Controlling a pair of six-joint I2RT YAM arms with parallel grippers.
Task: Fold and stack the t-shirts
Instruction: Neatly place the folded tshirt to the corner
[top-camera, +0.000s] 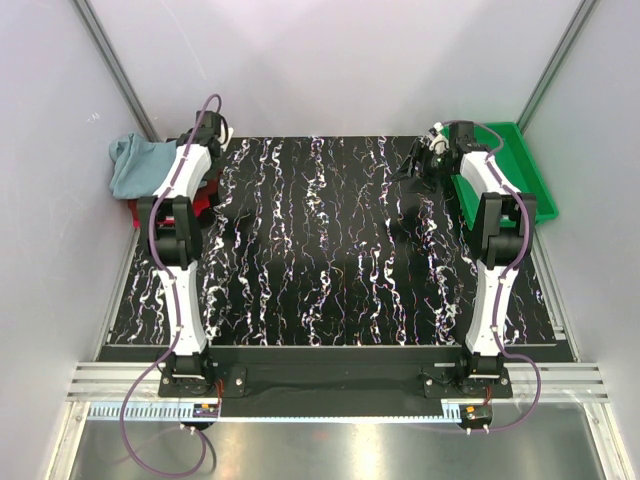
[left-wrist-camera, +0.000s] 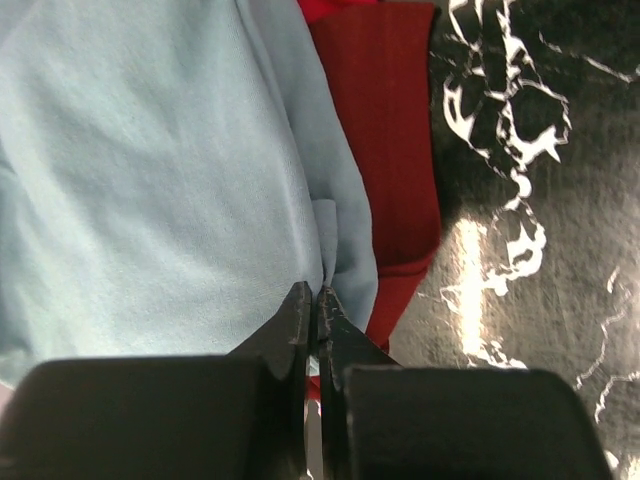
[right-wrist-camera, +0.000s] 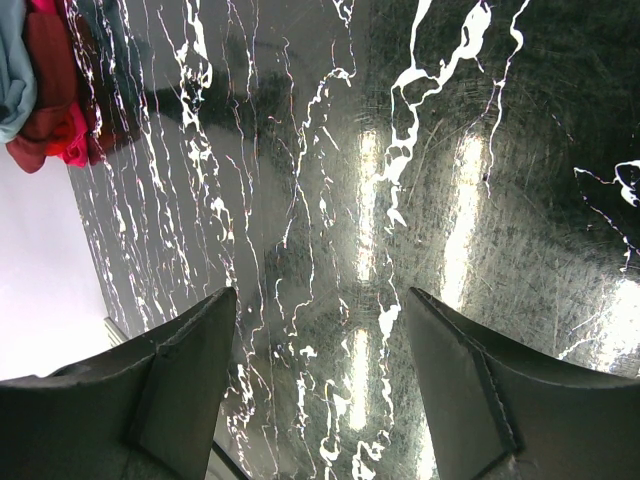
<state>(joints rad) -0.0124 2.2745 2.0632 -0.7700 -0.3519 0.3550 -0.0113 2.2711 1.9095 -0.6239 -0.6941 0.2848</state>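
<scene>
We log the black marbled table (top-camera: 330, 260) filling the top view. The grey-blue t-shirt (top-camera: 135, 165) is bunched at 10 o'clock and spills past the table's edge. It lies over the red t-shirt (left-wrist-camera: 385, 130) and the maroon t-shirt (right-wrist-camera: 48, 95), and we see only slivers of those two. The green tray (top-camera: 512, 175) sits at 2 o'clock, partly blocked by the right arm. The left gripper (left-wrist-camera: 315, 297) is clenched on a puckered hem of the grey-blue t-shirt, with red cloth just at its 3 o'clock. The right gripper (right-wrist-camera: 320, 300) is released, jaws wide apart over bare table beside the tray, well apart from the shirts.
</scene>
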